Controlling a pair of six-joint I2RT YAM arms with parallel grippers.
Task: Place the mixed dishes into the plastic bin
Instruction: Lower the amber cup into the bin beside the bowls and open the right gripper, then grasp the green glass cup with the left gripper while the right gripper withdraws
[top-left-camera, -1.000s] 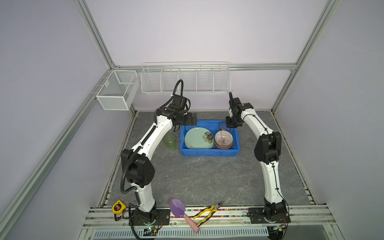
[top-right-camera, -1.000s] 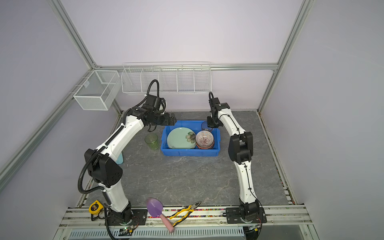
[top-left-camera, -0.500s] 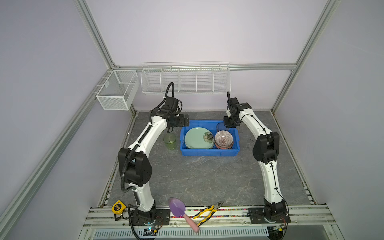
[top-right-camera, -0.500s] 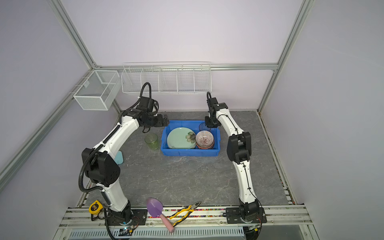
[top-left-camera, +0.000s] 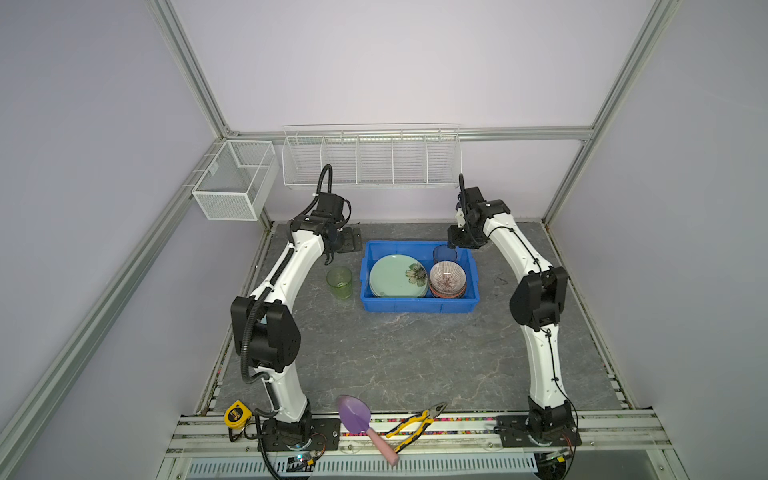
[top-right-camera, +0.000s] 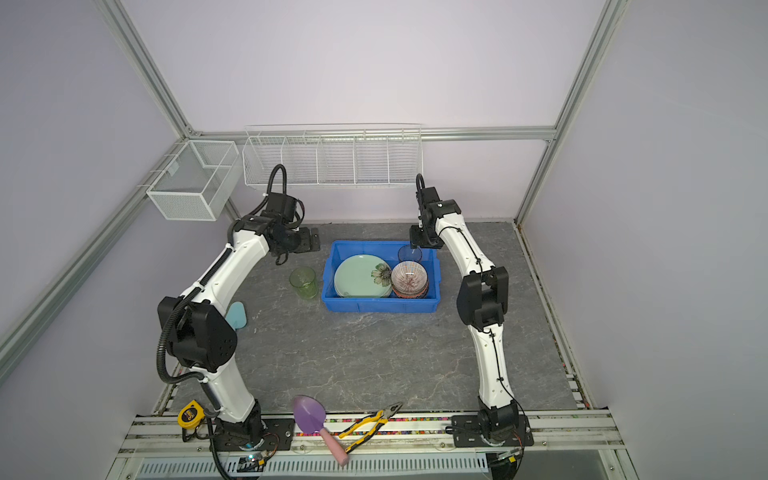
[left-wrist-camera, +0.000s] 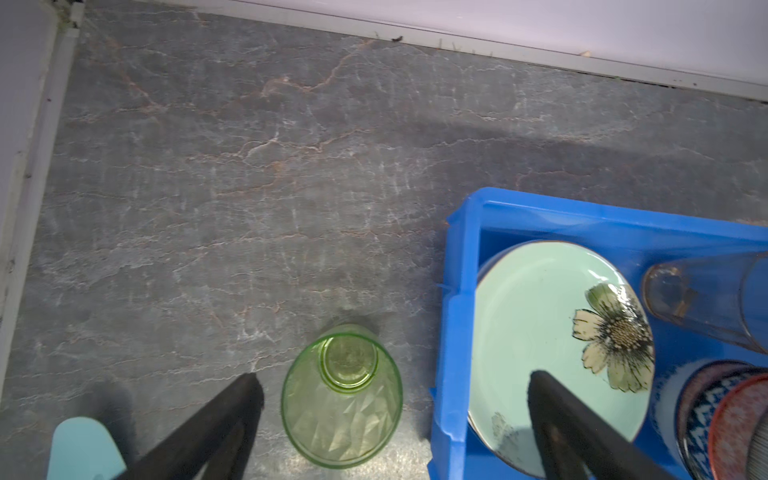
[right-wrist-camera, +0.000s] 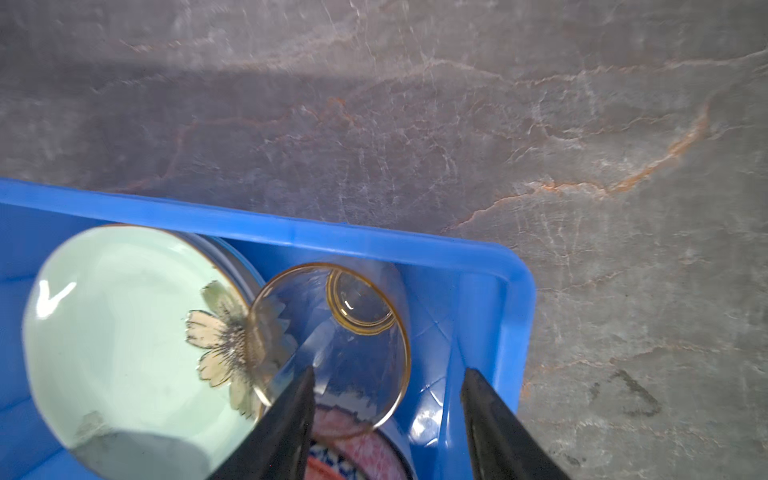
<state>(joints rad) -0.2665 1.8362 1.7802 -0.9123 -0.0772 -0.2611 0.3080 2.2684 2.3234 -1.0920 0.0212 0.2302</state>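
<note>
Plate (top-left-camera: 395, 276), bowls (top-left-camera: 446, 278) and amber tumbler (right-wrist-camera: 332, 332) sit in the bin (top-left-camera: 415, 306); the green tumbler (top-left-camera: 340, 282) waits outside. My left gripper (left-wrist-camera: 395, 380) and right gripper (right-wrist-camera: 388, 372) gape, empty.

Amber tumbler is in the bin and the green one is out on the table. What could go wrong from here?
1. The right gripper is open over the amber tumbler, one finger across its mouth in the wrist view; lifting off at an angle might catch the rim and tip it against the bowls.
2. The left gripper spans the green tumbler widely, one finger over the blue bin; coming straight down, it may strike the bin's rim.
</note>
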